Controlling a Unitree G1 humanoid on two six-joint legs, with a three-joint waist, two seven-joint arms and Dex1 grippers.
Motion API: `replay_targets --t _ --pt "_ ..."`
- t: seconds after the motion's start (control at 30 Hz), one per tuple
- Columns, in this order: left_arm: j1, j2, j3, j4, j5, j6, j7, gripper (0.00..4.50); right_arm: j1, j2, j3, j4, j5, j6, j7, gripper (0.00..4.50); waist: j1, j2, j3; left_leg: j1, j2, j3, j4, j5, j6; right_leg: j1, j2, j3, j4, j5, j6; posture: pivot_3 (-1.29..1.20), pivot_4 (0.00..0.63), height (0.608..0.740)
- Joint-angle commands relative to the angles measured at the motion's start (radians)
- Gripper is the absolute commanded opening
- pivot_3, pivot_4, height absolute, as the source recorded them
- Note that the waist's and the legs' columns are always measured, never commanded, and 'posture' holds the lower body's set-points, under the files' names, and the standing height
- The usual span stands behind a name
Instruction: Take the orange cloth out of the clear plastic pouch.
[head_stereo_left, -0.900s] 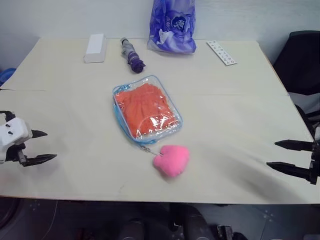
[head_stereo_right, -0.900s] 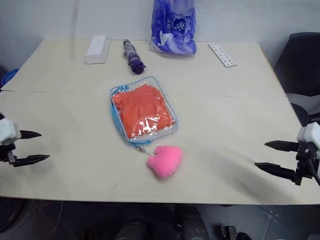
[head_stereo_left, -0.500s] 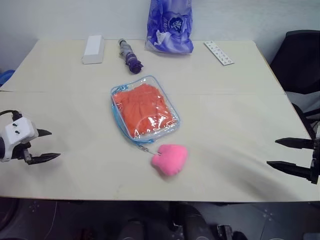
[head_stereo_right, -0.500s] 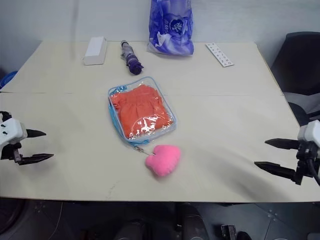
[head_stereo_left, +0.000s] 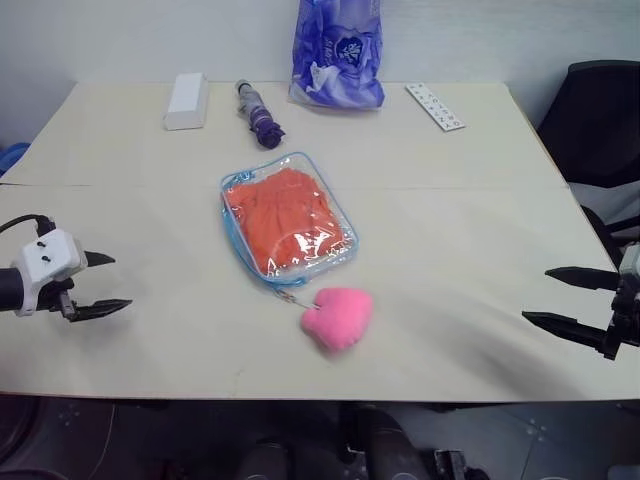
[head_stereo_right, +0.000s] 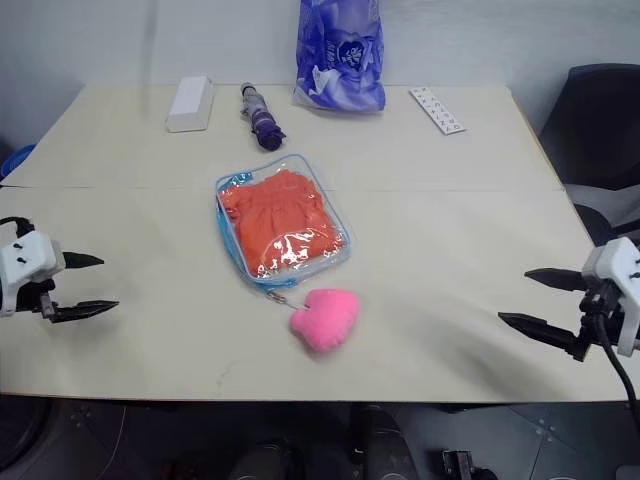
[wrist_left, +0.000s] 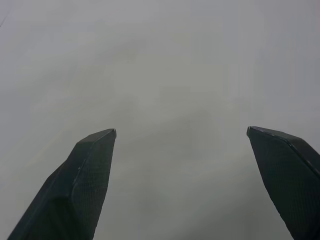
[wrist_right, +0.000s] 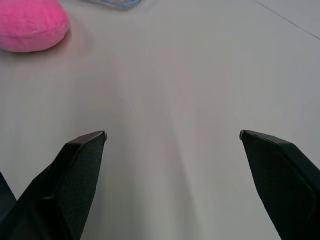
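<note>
At the table's two sides, your left gripper (head_stereo_left: 100, 283) and right gripper (head_stereo_left: 560, 297) have edged slightly inward, fingers spread wide and empty. The orange cloth (head_stereo_left: 288, 217) remains inside the clear plastic pouch (head_stereo_left: 262, 271) mid-table, well apart from both; the approach has barely begun.

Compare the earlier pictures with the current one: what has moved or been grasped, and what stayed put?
The left tool has edged inward over the table; nothing was grasped. The right tool stays open at its edge. The clear plastic pouch, orange cloth and pink plush charm lie unmoved.
</note>
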Motion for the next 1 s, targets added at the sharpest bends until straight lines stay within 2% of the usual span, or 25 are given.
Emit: replay_targets --t 0.03,0.27,0.4,0.57,0.73,1.0 --pt "-0.060 -0.015 -0.020 -0.011 -0.001 -0.007 -0.014 4.42 -0.019 0.003 -0.037 -0.060 0.067 0.055 -0.014 4.49 0.001 0.000 0.000 0.000 0.000 0.000 0.000 0.000 0.000 0.000 0.000 0.000 0.000 0.000 0.000 0.00 0.150 0.740" --pt "-0.282 -0.104 -0.174 0.054 0.082 -0.104 -0.083 4.42 -0.103 0.009 0.021 -0.210 0.148 0.123 -0.095 4.49 0.006 -0.001 -0.001 0.000 -0.001 -0.001 0.008 0.000 0.000 0.000 0.000 -0.002 0.006 0.000 0.000 0.00 0.150 0.740" --pt "-0.569 -0.211 -0.327 0.301 0.264 -0.350 -0.045 4.42 -0.204 0.035 0.095 -0.335 0.229 0.158 -0.190 4.49 0.007 -0.004 0.000 -0.003 -0.004 0.001 0.014 0.000 -0.001 0.001 0.001 -0.004 0.007 0.001 -0.001 0.00 0.150 0.740" --pt "-0.831 -0.316 -0.492 0.578 0.500 -0.585 0.132 4.42 -0.202 0.050 0.091 -0.444 0.293 0.194 -0.266 4.49 0.020 -0.008 0.000 -0.003 -0.005 0.002 0.014 0.000 -0.001 0.001 0.001 -0.005 0.007 0.001 -0.001 0.00 0.150 0.740" --pt "-0.950 -0.389 -0.614 0.718 0.681 -0.658 0.361 4.42 -0.127 0.079 0.034 -0.508 0.307 0.199 -0.325 4.49 0.026 -0.013 0.000 -0.003 -0.005 0.003 0.014 -0.001 0.000 0.001 0.002 -0.006 0.007 0.001 0.000 0.00 0.150 0.740" --pt "-1.002 -0.508 -0.689 0.802 0.804 -0.599 0.592 4.42 -0.044 0.111 -0.029 -0.558 0.330 0.189 -0.388 4.49 0.027 -0.018 0.001 -0.003 -0.005 0.003 0.014 -0.001 0.001 0.001 0.001 -0.005 0.007 0.002 0.000 0.00 0.150 0.740"
